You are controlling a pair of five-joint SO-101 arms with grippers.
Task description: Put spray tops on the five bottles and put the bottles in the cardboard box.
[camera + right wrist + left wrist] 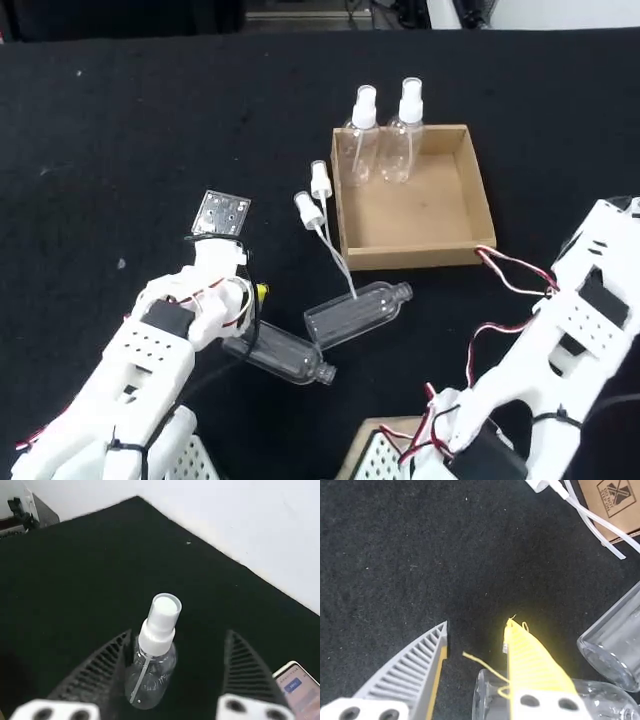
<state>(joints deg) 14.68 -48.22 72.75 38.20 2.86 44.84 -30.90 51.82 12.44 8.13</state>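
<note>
Left end effector [477,625] spread, uncapped bottle [595,700] beside its yellow finger [530,665]

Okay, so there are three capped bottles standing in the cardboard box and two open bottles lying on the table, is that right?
Not quite. The high view shows two capped bottles standing in the cardboard box, not three. The two open bottles do lie on the table.

The left gripper [477,625] stood open over the black table [395,555], a clear bottle [487,702] just beside its yellow finger [530,665]; spray-top tubes [580,508] lay near the box [615,502].
</note>
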